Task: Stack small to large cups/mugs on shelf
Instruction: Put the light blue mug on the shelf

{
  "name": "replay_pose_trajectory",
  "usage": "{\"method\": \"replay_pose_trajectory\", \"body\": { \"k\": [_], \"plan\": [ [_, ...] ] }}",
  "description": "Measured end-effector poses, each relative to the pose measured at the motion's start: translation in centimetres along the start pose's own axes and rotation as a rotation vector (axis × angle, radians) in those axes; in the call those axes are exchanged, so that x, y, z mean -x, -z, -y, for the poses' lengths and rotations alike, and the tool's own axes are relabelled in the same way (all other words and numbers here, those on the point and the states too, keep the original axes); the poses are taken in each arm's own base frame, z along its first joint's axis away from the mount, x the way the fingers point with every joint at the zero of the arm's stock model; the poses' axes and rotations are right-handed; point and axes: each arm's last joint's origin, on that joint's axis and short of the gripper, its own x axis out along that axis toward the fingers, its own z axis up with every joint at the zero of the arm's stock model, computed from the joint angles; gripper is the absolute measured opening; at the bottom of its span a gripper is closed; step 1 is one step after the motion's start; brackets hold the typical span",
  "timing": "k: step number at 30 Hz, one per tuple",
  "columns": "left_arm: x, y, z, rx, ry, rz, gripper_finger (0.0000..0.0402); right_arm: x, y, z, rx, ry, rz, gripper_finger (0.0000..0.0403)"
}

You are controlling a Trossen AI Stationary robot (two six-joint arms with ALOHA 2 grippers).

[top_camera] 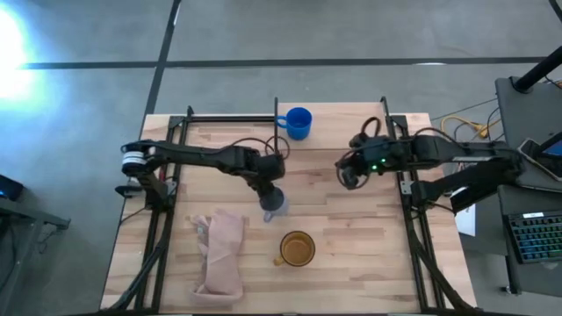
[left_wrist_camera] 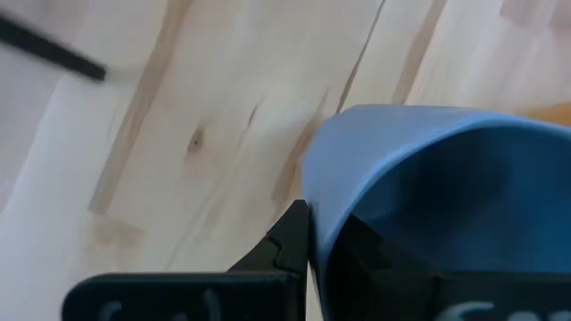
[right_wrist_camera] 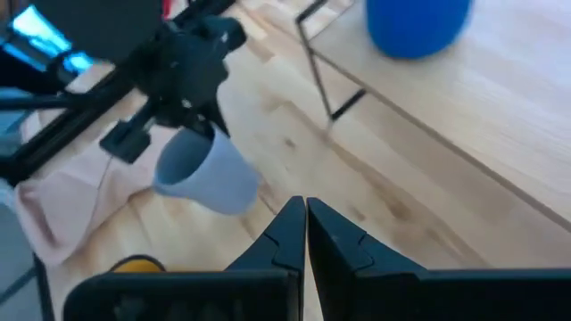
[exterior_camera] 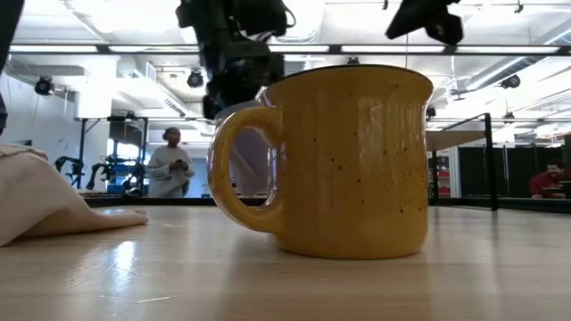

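Note:
My left gripper is shut on the grey-blue mug over the middle of the table. The mug also shows in the left wrist view. The small bright blue mug stands upright on the light-wood shelf at the far middle. The yellow-orange mug stands upright on the tabletop nearer the front and fills the low view. My right gripper is shut and empty, right of the middle. My left gripper holds the grey-blue mug by its rim wall, one finger outside and one inside. The fingers come from above, pointing down. The mug hangs tilted below them, its mouth turned sideways, and it looks clear of the table.
A pinkish-beige cloth lies crumpled at the front left, beside the yellow-orange mug. Thin black shelf posts stand at the shelf's edge. Black frame rails run along both table sides. People show in the room beyond.

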Motion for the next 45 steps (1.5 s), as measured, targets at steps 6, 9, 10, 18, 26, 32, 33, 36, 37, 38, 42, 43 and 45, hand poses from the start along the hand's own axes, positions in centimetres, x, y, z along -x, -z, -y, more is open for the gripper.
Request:
{"method": "replay_pose_trajectory", "body": {
  "k": [6, 9, 10, 18, 26, 32, 33, 36, 37, 38, 42, 43, 45],
  "plan": [
    [-0.7, -3.8, 0.4, -0.127, -0.019, -0.047, 0.0005, 0.4, 1.1, 1.1, -0.051, 0.029, -0.004, 0.0008],
    [-0.5, -6.0, 0.6, -0.164, -0.017, -0.015, 0.0005, -0.2, 2.1, 1.7, -0.092, 0.049, -0.026, 0.0008],
    [-0.4, -6.7, 0.6, -0.172, -0.016, -0.005, 0.0005, -0.5, 2.5, 1.9, -0.108, 0.056, -0.035, 0.0008],
    [-1.1, -9.9, 1.0, -0.272, 0.003, 0.003, 0.0005, -1.2, 4.2, 1.9, -0.144, 0.01, 0.002, 0.0008],
    [-3.7, -10.3, 0.9, -0.351, 0.0, -0.067, 0.0005, 2.1, 2.7, 2.4, -0.199, 0.08, 0.26, 0.0008],
    [-4.3, -10.4, 0.9, -0.389, 0.0, -0.076, 0.0005, 5.0, 1.6, 3.0, -0.21, 0.101, 0.405, 0.0008],
    [-4.3, -10.4, 0.9, -0.391, 0.001, -0.074, 0.0005, 5.2, 1.5, 3.0, -0.21, 0.096, 0.414, 0.0008],
    [-4.2, -10.6, 0.9, -0.393, 0.004, -0.049, 0.0005, 5.5, 1.5, 3.2, -0.212, 0.092, 0.418, 0.0008],
    [-4.2, -10.6, 1.0, -0.393, 0.003, -0.047, 0.0005, 5.4, 1.6, 3.2, -0.21, 0.094, 0.415, 0.0008],
    [-4.2, -10.6, 0.9, -0.393, 0.004, -0.049, 0.0006, 5.3, 1.7, 3.2, -0.207, 0.098, 0.412, 0.0008],
    [-4.2, -10.6, 1.0, -0.387, 0.004, -0.049, 0.0015, 4.8, 1.9, 3.2, -0.199, 0.109, 0.399, 0.0008],
    [-4.1, -10.6, 1.0, -0.387, 0.004, -0.049, 0.0018, 4.7, 1.9, 3.2, -0.197, 0.112, 0.396, 0.0008],
    [-4.2, -10.6, 1.0, -0.386, 0.005, -0.05, 0.0025, 4.5, 1.9, 3.1, -0.194, 0.116, 0.392, 0.0008]
  ]
}}
